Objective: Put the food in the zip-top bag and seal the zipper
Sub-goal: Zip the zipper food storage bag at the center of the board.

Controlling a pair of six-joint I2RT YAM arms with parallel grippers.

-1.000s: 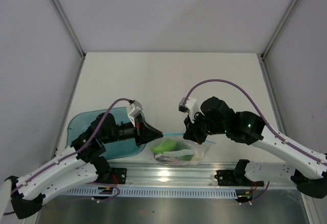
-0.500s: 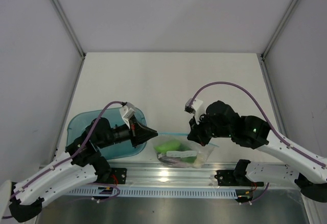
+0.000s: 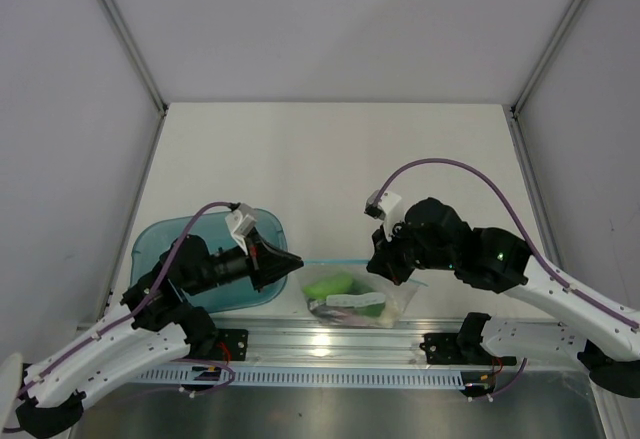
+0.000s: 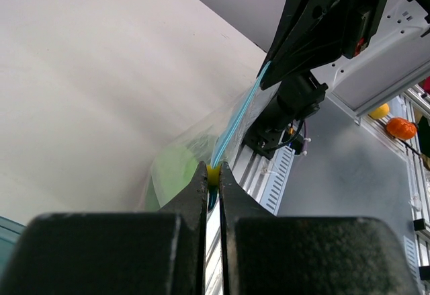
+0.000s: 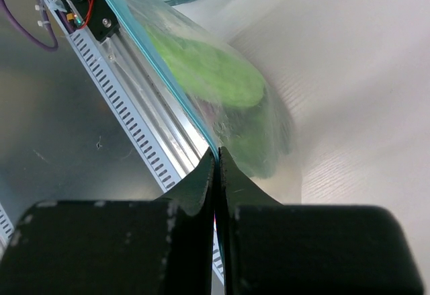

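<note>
The clear zip-top bag point(image 3: 352, 297) hangs over the table's near edge with green food point(image 3: 328, 285) and other pieces inside. Its light-blue zipper point(image 3: 345, 263) is stretched between my two grippers. My left gripper point(image 3: 297, 261) is shut on a small yellow slider point(image 4: 213, 173) at the zipper's left end, and the zipper point(image 4: 238, 117) runs away from it. My right gripper point(image 3: 386, 268) is shut on the zipper's right end. In the right wrist view the gripper point(image 5: 216, 152) pinches the zipper point(image 5: 154, 53), with the green food point(image 5: 215, 73) behind the plastic.
A translucent teal tray point(image 3: 160, 247) sits left of the bag, under my left arm. A metal rail point(image 3: 340, 344) runs along the near edge just below the bag. Small orange point(image 4: 402, 128) and yellow point(image 4: 379, 111) toys show beyond the table in the left wrist view.
My left gripper has slid left along the zipper towards the bag's left end. My right gripper shifted slightly right and nearer, then held still.
</note>
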